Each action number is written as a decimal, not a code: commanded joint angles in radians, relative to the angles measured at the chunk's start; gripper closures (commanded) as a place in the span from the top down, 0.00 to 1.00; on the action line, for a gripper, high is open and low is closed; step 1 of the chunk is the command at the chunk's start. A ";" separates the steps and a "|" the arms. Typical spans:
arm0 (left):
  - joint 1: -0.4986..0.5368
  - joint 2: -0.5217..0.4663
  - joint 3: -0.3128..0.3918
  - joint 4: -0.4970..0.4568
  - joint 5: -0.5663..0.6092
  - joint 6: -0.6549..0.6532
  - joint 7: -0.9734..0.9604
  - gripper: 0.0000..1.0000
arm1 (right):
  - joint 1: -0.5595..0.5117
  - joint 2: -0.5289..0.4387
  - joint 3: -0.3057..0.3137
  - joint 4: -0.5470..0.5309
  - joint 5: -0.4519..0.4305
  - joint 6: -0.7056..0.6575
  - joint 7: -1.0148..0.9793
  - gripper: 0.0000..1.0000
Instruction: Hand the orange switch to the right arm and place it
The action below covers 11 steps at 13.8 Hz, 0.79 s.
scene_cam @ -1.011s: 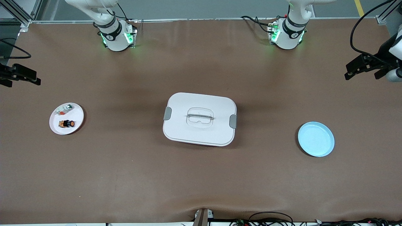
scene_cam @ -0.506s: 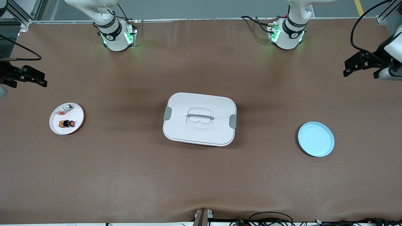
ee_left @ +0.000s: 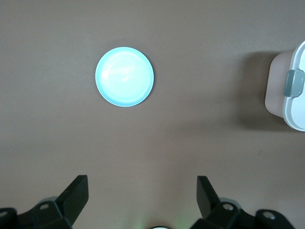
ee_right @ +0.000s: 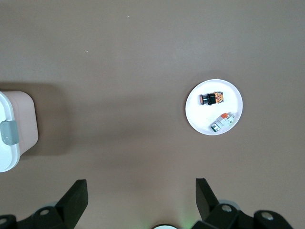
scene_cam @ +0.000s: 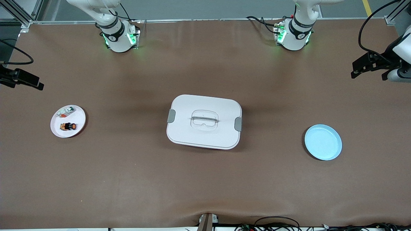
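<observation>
My right gripper [ee_right: 138,202] hangs over bare table at the right arm's end, its fingers [ee_right: 76,198] spread wide with nothing between them. In the front view it [scene_cam: 38,86] is cut off at the frame's edge, so only its dark tip and a cable show there. My left gripper [ee_left: 142,200] hangs over bare table at the left arm's end, likewise wide open and empty; in the front view it [scene_cam: 356,72] also runs out of frame, with most of the wrist hidden. In both wrist views only the fingertips show, the rest cropped away.

The switch [scene_cam: 68,126] lies on its side on a small white plate [scene_cam: 78,112] toward the right arm's end, clear of both grippers. My right wrist view shows it [ee_right: 212,98] on that plate [ee_right: 195,119] as well. Just beside it on the same plate, farther from the front camera, lies a whitish part [scene_cam: 65,111] with red and green bits, too small to make out further.

A white lidded box [scene_cam: 221,134] with grey latches sits mid-table between the two plates; each wrist view catches only one corner of it. An empty blue plate [scene_cam: 322,142] sits toward the left arm's end, well apart from the box.
</observation>
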 commanded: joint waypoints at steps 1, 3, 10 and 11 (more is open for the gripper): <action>-0.001 0.001 0.002 0.012 -0.001 -0.016 0.016 1.00 | -0.010 -0.009 0.012 0.041 0.012 -0.009 -0.024 1.00; -0.001 0.001 0.002 0.012 -0.003 -0.016 0.017 1.00 | -0.010 -0.018 0.007 0.044 0.021 -0.012 -0.021 1.00; -0.001 0.001 0.001 0.012 -0.003 -0.016 0.016 1.00 | -0.019 -0.064 0.010 0.017 0.023 -0.012 -0.025 1.00; -0.001 0.001 0.002 0.012 -0.001 -0.016 0.017 1.00 | -0.019 -0.082 0.009 -0.012 0.023 -0.006 -0.025 1.00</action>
